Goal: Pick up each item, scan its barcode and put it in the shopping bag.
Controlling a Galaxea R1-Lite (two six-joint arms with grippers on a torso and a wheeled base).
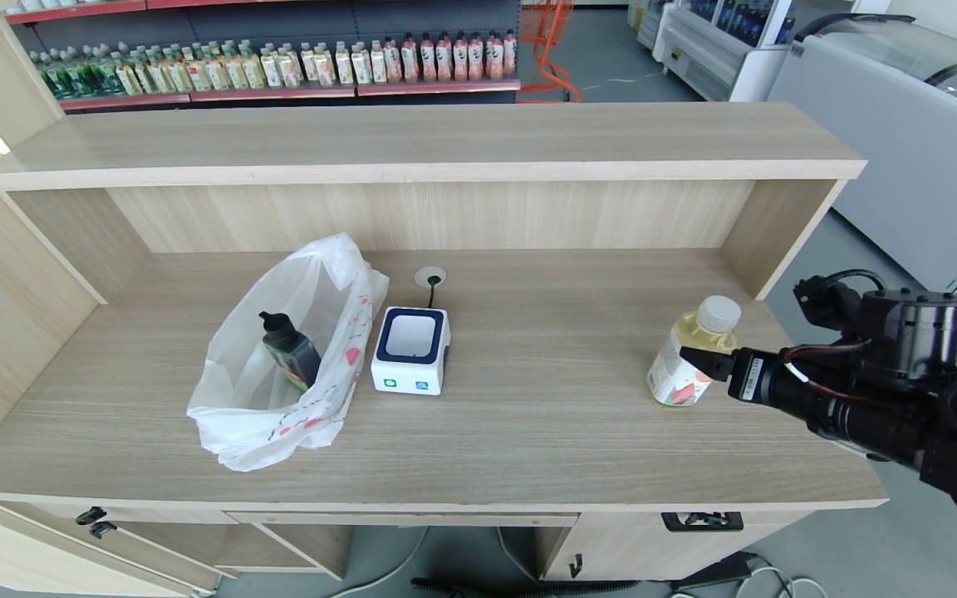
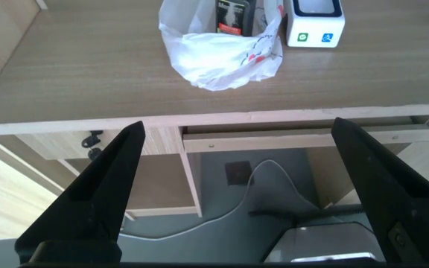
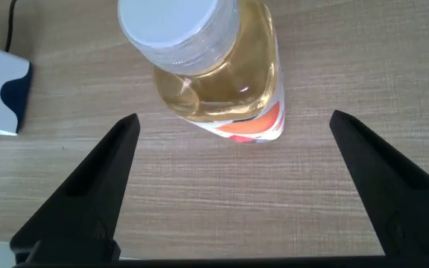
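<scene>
Bottle (image 1: 689, 353) of pale yellow liquid, white cap, red-and-white label: stands on its base at the right end of the wooden counter (image 1: 545, 432), well apart from the scanner. Right gripper (image 3: 234, 125): positioned just beside the bottle on the side away from the scanner, fingers (image 3: 95, 186) spread wide, one to each side, neither touching it; nothing held.

Scanner (image 1: 410, 349): white box with a dark blue rim around a pale window, near the counter's middle, cable running to a grommet (image 1: 429, 276) behind it. Shopping bag (image 1: 279, 399): white plastic, mouth open, just beside the scanner on its left; a dark bottle (image 1: 289, 349) lies tilted inside.

Left gripper (image 2: 238, 130): hangs in front of the counter's front edge, fingers wide apart, empty.
</scene>
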